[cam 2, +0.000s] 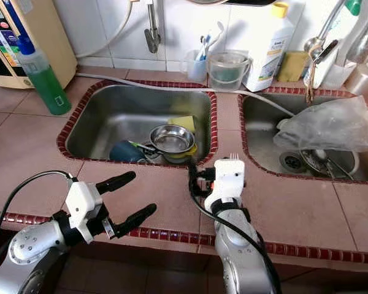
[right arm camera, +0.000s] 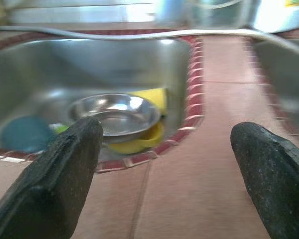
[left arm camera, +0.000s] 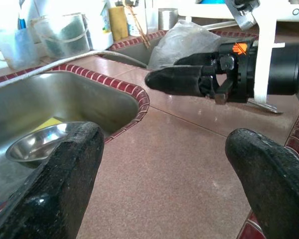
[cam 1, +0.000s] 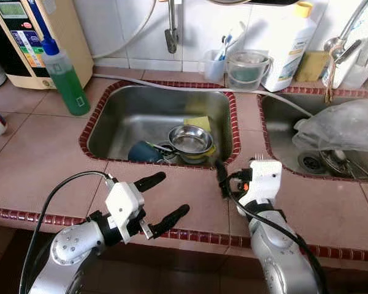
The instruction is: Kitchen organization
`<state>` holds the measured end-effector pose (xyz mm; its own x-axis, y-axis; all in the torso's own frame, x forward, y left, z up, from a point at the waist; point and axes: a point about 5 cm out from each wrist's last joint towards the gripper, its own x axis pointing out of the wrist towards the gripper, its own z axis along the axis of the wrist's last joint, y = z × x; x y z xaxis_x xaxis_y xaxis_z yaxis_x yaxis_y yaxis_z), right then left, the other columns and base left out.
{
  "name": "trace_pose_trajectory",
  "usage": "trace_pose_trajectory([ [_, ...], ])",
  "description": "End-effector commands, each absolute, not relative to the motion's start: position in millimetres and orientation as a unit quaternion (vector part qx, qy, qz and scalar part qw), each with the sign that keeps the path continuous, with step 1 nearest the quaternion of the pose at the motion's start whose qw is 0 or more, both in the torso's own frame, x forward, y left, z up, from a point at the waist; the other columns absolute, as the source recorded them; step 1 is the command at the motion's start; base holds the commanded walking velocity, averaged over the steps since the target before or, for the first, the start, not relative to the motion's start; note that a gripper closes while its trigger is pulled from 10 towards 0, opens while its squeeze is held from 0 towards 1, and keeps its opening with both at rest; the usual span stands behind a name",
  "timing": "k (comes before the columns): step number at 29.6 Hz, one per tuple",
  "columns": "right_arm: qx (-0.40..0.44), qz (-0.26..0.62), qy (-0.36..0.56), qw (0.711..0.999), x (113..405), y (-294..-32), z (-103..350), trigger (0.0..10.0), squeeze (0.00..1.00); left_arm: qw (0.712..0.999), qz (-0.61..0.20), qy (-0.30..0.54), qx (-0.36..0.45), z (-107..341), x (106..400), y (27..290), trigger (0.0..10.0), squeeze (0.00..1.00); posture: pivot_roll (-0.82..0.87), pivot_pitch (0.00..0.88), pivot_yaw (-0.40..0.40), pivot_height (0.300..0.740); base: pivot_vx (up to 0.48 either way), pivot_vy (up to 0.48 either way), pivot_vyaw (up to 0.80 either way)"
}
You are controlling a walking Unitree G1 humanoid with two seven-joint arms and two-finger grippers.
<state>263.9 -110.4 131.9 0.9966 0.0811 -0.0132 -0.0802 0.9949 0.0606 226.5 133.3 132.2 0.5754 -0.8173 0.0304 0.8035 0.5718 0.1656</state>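
A steel bowl (cam 1: 190, 139) rests on a yellow dish (cam 1: 200, 157) in the left sink (cam 1: 129, 104), near its front right corner. A dark blue cup (cam 1: 144, 152) lies beside them and a yellow sponge (cam 1: 200, 122) behind. My left gripper (cam 1: 173, 193) hovers open over the counter's front edge, pointing right, with nothing between its fingers. My right gripper (right arm camera: 169, 130) stands open above the counter just in front of the sink's rim, aimed at the steel bowl (right arm camera: 117, 114). One of its black fingers (cam 1: 221, 176) shows beside its white wrist.
A green soap bottle (cam 1: 64, 76) and a beige appliance (cam 1: 24, 37) stand at the back left. Behind the sinks are a tap (cam 1: 171, 33), a clear jug (cam 1: 245, 70) and a white bottle (cam 1: 291, 46). A plastic bag (cam 1: 340, 125) lies in the right sink.
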Motion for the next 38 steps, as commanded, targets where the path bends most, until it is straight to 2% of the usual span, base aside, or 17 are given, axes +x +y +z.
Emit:
trace_pose_trajectory([
  [1,0.023,0.018,-0.001,1.0,263.2,-110.6,138.9,10.0,0.0,0.883,-0.462,-0.053,0.068,132.7,226.9,132.6,10.0,0.0,-0.11,0.103,0.037,0.74,0.0,0.0,0.0],
  [3,-0.001,-0.027,0.008,1.0,264.2,-112.8,140.5,10.0,0.0,0.882,-0.464,-0.054,0.067,132.6,227.5,131.5,10.0,0.0,-0.12,0.097,0.039,0.74,0.0,0.0,0.0],
  [9,-0.007,-0.103,0.052,0.993,265.6,-118.8,135.1,10.0,0.0,0.88,-0.466,-0.056,0.068,133.6,229.8,130.5,10.0,0.0,-0.12,0.099,0.04,0.74,0.0,0.0,0.0],
  [15,0.004,-0.115,0.085,0.99,263.8,-113.7,127.9,10.0,0.0,0.88,-0.466,-0.058,0.07,134.4,231.3,130.7,10.0,0.0,-0.12,0.105,0.041,0.74,0.0,0.0,0.0],
  [21,0.04,-0.082,0.135,0.987,260.1,-91.4,115.5,10.0,0.0,0.88,-0.466,-0.059,0.069,134.8,231.3,130.1,10.0,0.0,-0.12,0.111,0.039,0.74,0.0,0.0,0.0],
  [38,0.07,-0.069,0.188,0.977,256.9,-81.3,106.3,10.0,0.0,0.868,-0.49,-0.052,0.062,133.8,214.4,122.5,10.0,0.0,-0.1,0.132,0.021,0.74,0.0,0.0,0.0],
])
